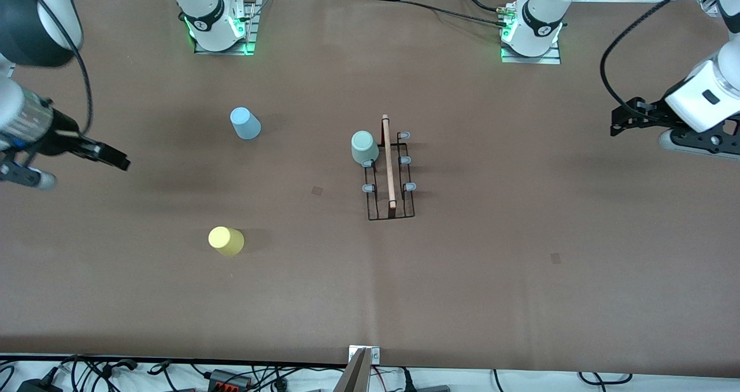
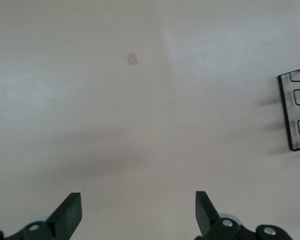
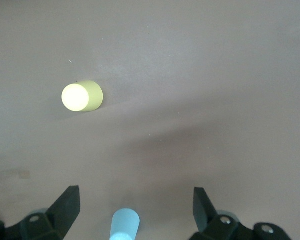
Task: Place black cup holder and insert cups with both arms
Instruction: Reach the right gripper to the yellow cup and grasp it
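Note:
The black cup holder (image 1: pixel 391 175) stands at the middle of the table, its wooden rod (image 1: pixel 388 166) on top; one end of it shows in the left wrist view (image 2: pixel 294 110). The sage green cup (image 1: pixel 364 147) sits upside down on a prong at the holder's end farthest from the camera, on the right arm's side of the rod. The light blue cup (image 1: pixel 245 123) (image 3: pixel 125 225) and the yellow cup (image 1: pixel 226 241) (image 3: pixel 81 96) stand upside down on the table toward the right arm's end. My right gripper (image 1: pixel 118 159) (image 3: pixel 136 207) is open and empty above the table near the blue cup. My left gripper (image 1: pixel 621 117) (image 2: pixel 138 210) is open and empty over bare table at the left arm's end.
Two small tape squares lie on the brown table cover, one (image 1: pixel 317 190) beside the holder and one (image 1: pixel 555 258) nearer the camera (image 2: pixel 132 58). The arm bases (image 1: pixel 217 25) (image 1: pixel 532 33) stand along the farthest edge. Cables lie along the nearest edge (image 1: pixel 231 374).

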Motion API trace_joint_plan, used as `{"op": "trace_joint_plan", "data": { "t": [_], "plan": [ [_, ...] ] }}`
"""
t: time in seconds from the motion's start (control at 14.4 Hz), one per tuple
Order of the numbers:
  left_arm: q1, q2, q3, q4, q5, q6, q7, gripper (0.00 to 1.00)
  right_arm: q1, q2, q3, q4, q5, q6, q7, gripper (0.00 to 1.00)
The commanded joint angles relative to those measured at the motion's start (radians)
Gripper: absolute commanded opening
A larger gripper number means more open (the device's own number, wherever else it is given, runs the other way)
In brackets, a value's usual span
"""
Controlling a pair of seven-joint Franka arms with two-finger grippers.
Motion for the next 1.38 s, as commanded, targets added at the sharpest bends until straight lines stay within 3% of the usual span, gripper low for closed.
{"op": "trace_joint_plan", "data": {
  "t": [0.0, 0.62, 1.32],
  "plan": [
    [0.000, -0.008, -0.014, 0.019, -0.014, -0.022, 0.008, 1.00, 0.021, 0.096, 0.011, 0.010, 0.003, 0.092, -0.019, 1.00],
    [0.008, 0.002, -0.018, 0.019, -0.014, 0.012, 0.012, 1.00, 0.113, 0.363, 0.011, -0.033, -0.029, 0.555, -0.046, 1.00],
    [0.011, 0.002, -0.018, 0.019, -0.016, 0.012, 0.014, 1.00, 0.153, 0.454, 0.013, -0.114, -0.029, 0.813, -0.085, 1.00]
  ]
}}
